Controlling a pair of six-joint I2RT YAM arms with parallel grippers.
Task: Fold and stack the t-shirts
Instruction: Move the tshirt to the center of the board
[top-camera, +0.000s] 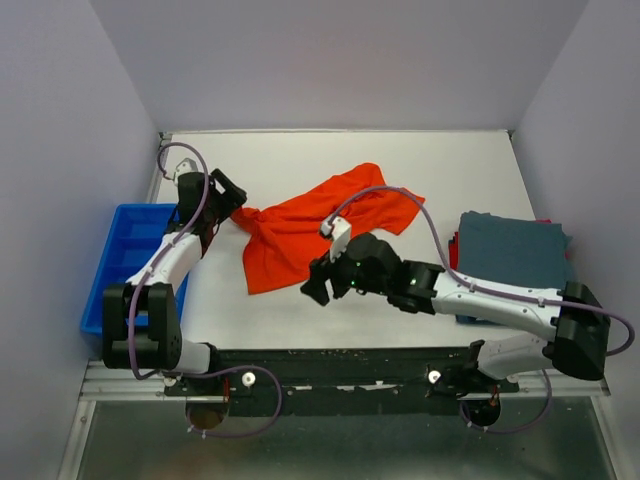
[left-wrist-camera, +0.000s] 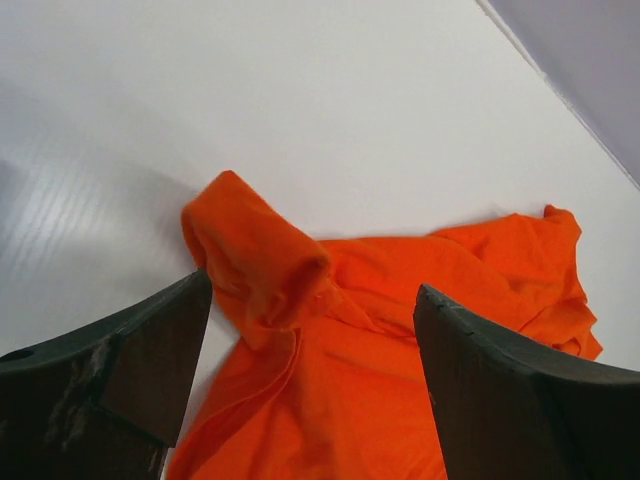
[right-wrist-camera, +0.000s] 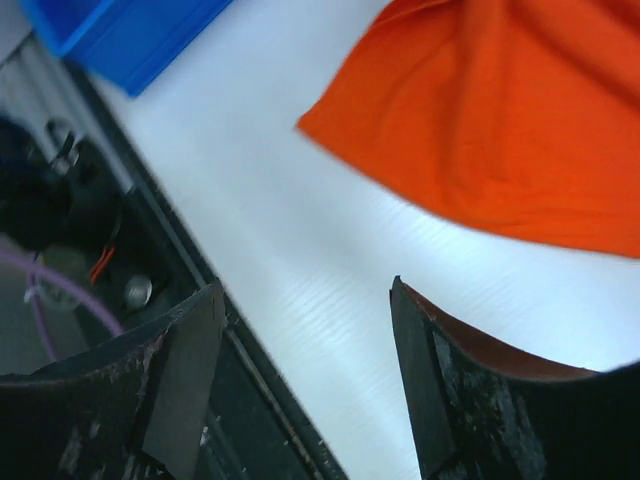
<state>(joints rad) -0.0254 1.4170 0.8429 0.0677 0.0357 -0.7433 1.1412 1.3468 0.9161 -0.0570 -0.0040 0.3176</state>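
One orange shirt (top-camera: 318, 222) lay in the middle of the table (top-camera: 420, 160), opened out but rumpled and not yet folded at all. One sleeve (left-wrist-camera: 258, 255) was bunched into a soft roll at its left end, and its near edge (right-wrist-camera: 420, 190) ran slantwise toward the arms.

Well apart from it, at the right side of the table, sat the stack (top-camera: 512, 250) of shirts already folded. A dark teal one was on top and a sliver of red showed along its left side.

The left claw (left-wrist-camera: 312, 285) stood right at the bunched sleeve with its fingers spread wide. From its wrist view the roll of cloth sat between and just ahead of them, and I could not tell whether either finger touched it. The right claw (right-wrist-camera: 305, 288) was spread too, over bare table just short of the near edge, with nothing in it. Behind the left arm, off the table's left side, was a blue bin (top-camera: 130, 250).

To my eye the step in hand was getting this last loose shirt laid flat, with folding to come after. I judged that the next move called for the left claw to close on the sleeve. The right would need to reach forward and catch the near edge. Then the two could draw apart so the cloth came smooth. The bunched sleeve was thick, and I reckoned a shallow pinch there might take only the top layer.
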